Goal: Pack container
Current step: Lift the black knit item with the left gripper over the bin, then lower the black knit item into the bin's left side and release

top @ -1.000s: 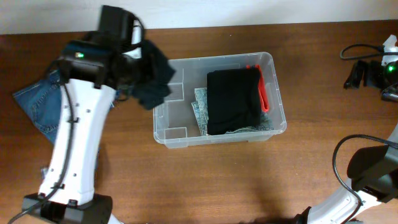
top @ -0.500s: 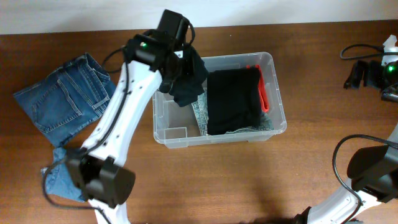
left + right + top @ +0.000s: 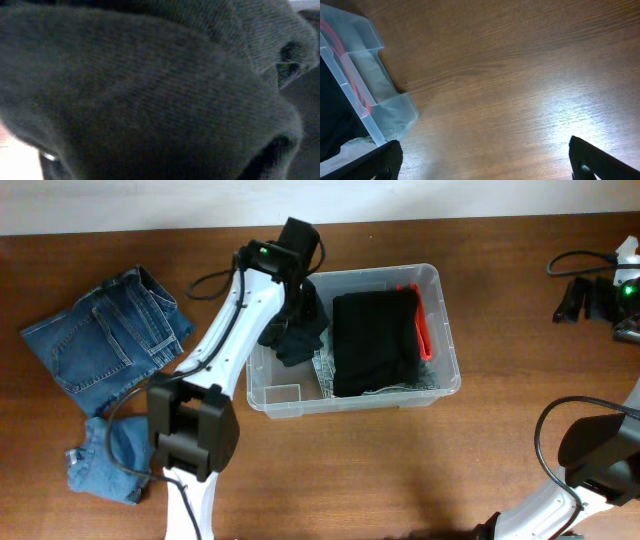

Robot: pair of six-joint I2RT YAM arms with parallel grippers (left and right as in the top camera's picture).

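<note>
Over the left half of the container (image 3: 350, 273), which sits mid-table, the left gripper (image 3: 299, 298) is clamped on a dark knit garment (image 3: 300, 332). A folded black garment (image 3: 372, 340) fills the right half. The right gripper (image 3: 487, 162) hovers over the wooden table (image 3: 520, 75), fingers wide apart.

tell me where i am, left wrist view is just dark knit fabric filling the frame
observer: The dark knit garment hangs over the left half of the container.
operator: whats in the other half
observer: A folded black garment with a red item along one edge lies in the right half.
operator: anything not packed yet
observer: A pair of jeans lies on the table, left of the container.
</note>
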